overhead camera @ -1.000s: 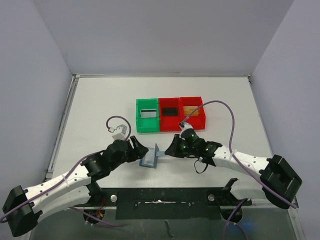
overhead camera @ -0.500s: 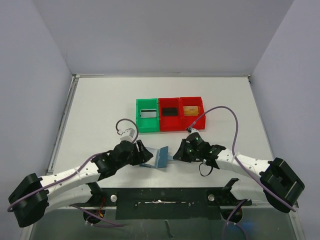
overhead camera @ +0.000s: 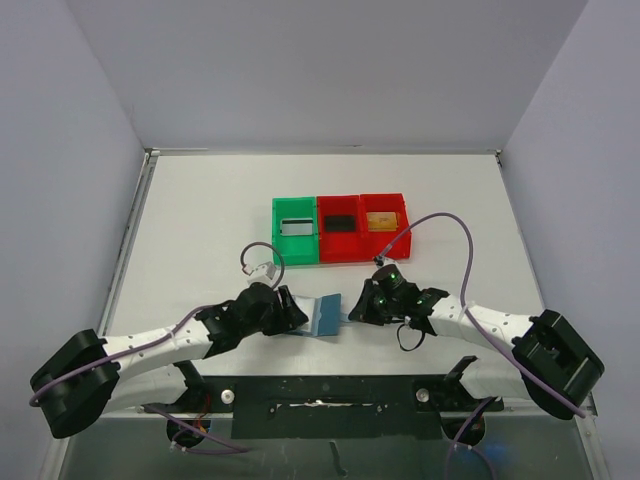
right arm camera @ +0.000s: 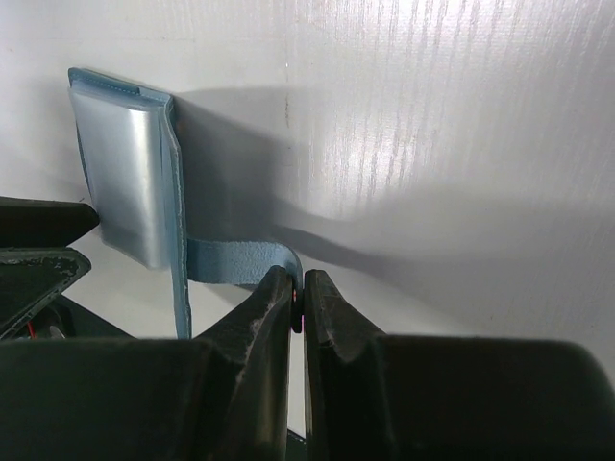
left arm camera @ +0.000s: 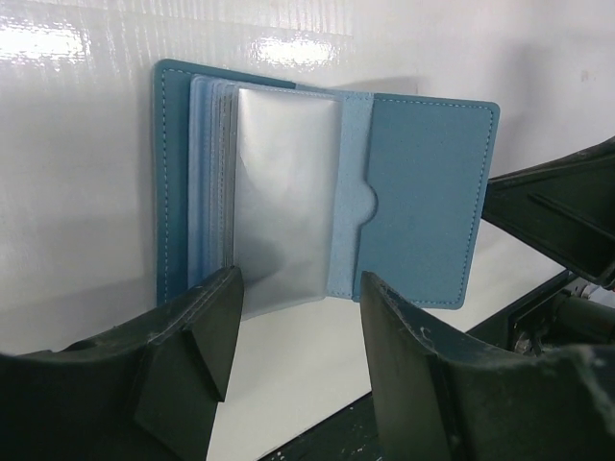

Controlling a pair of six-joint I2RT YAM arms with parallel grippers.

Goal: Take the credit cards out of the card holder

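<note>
Two grippers meet at the open card holder [left arm camera: 423,192]: right gripper [right arm camera: 298,291] clamps its tab [right arm camera: 235,261]; left gripper [left arm camera: 298,300], jaws apart, faces the clear sleeves [left arm camera: 283,192].

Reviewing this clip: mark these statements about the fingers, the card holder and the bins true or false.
1. The right gripper has its fingers shut on the tab of the card holder. True.
2. The left gripper has its fingers closed tight. False: they are apart, at the holder's near edge.
3. The card holder is folded shut. False: it is open, with its clear sleeves showing.
4. The green bin stands directly left of a red bin. True.
</note>
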